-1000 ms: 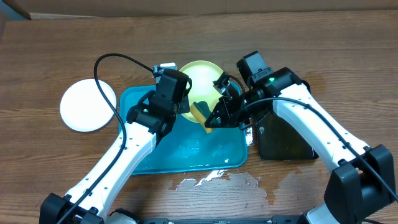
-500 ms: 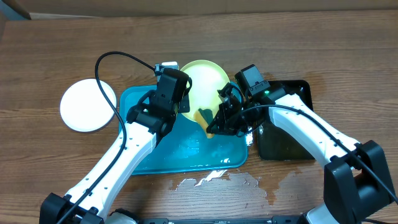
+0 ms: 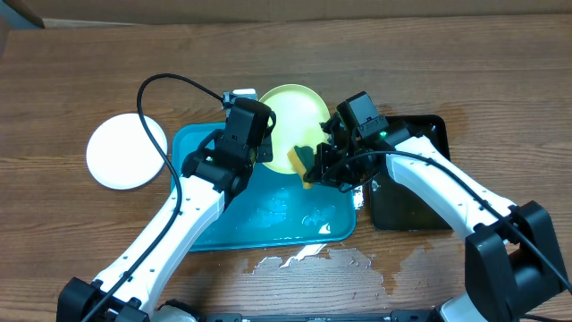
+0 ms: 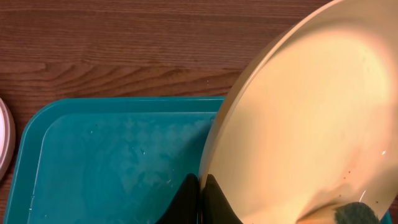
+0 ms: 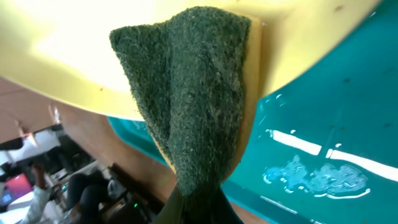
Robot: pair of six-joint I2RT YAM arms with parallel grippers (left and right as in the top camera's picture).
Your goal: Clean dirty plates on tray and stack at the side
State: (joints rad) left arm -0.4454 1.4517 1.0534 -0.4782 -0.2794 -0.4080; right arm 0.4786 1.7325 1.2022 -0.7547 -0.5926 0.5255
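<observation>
A pale yellow plate (image 3: 290, 116) is tilted up over the far edge of the turquoise tray (image 3: 232, 224). My left gripper (image 3: 262, 154) is shut on its lower left rim; in the left wrist view the gripper (image 4: 200, 199) pinches the plate (image 4: 298, 124) above the wet tray (image 4: 112, 162). My right gripper (image 3: 315, 170) is shut on a sponge (image 3: 301, 159) with a green scouring face, pressed against the plate. The right wrist view shows the sponge (image 5: 193, 99) lying on the plate (image 5: 81, 50), held in the gripper (image 5: 198, 208). A white plate (image 3: 126, 150) rests on the table left of the tray.
A black tray (image 3: 413, 201) lies right of the turquoise one, under my right arm. Water is spilled on the wood (image 3: 304, 259) at the turquoise tray's near edge. A cable (image 3: 170, 85) loops over my left arm.
My right gripper has moved the sponge down. The left arm and the plate stayed where they were.
</observation>
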